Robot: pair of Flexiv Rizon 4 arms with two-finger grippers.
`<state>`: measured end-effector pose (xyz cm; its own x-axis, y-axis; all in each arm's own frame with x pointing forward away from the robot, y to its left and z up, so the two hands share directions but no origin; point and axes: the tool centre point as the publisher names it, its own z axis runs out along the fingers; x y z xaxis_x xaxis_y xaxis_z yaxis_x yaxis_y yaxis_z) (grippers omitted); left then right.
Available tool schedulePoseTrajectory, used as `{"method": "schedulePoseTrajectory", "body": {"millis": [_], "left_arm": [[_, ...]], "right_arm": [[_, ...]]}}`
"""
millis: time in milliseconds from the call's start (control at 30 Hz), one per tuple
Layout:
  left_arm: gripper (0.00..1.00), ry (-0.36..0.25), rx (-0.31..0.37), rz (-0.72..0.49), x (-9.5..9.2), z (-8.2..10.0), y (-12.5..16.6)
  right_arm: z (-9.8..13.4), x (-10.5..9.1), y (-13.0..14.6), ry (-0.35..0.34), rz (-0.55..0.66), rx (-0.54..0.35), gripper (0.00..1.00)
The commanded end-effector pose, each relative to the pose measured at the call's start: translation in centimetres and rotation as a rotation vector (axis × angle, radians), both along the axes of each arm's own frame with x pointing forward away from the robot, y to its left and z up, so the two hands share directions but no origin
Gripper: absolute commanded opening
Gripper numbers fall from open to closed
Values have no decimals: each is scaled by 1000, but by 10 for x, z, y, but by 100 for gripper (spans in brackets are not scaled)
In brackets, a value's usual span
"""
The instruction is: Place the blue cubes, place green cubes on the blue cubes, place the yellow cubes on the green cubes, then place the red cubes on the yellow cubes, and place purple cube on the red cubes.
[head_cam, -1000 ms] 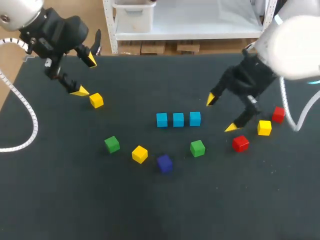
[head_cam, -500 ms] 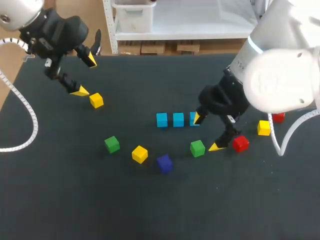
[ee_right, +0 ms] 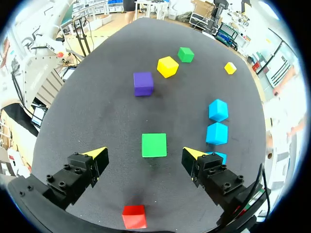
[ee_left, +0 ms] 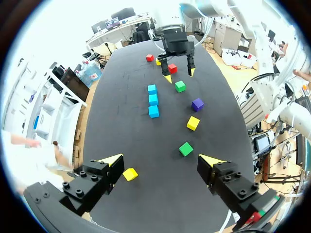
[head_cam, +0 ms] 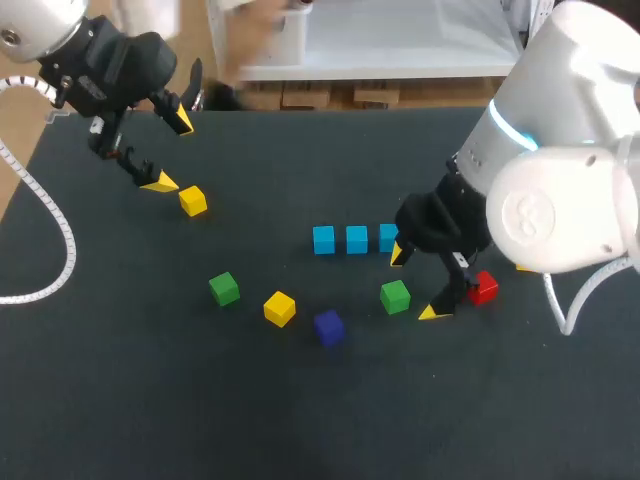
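On table point(head_cam: 300, 420) centre, three blue cubes point(head_cam: 357, 238) are sitting in a close row. Beside its right end, right gripper point(head_cam: 415, 284) is hanging released, fingers point(ee_right: 194, 156) spread either side of green cube point(head_cam: 395, 297), gripping nothing; red cube point(head_cam: 484, 288) is lying just beside it. Leftward, purple cube point(head_cam: 328, 326), yellow cube point(head_cam: 279, 308) and second green cube point(head_cam: 224, 289) are lying loose, apart. At far left corner, left gripper point(head_cam: 170, 151) is hovering spread wide, empty, second yellow cube point(head_cam: 193, 201) sitting just beside one tip
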<state>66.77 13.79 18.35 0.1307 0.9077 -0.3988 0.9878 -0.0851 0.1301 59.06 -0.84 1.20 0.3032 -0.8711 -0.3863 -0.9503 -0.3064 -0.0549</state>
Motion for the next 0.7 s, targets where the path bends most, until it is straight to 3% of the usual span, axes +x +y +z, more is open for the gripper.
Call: {"method": "schedulePoseTrajectory", "body": {"millis": [33, 433, 467, 533, 567, 700], "left_arm": [[100, 1, 0, -2, 1, 0, 0], [100, 1, 0, -2, 1, 0, 0], [100, 1, 0, -2, 1, 0, 0], [100, 1, 0, -2, 1, 0, 0], [100, 1, 0, -2, 1, 0, 0], [100, 1, 0, -2, 1, 0, 0]], "right_arm": [[-9, 3, 3, -5, -5, -2, 100], [-15, 10, 9, -24, 24, 0, 100], [-15, 10, 9, -24, 24, 0, 96], [-16, 11, 10, -24, 27, -1, 57], [-17, 12, 10, -23, 29, -2, 49], [-18, 13, 11, -20, 32, -5, 40]]}}
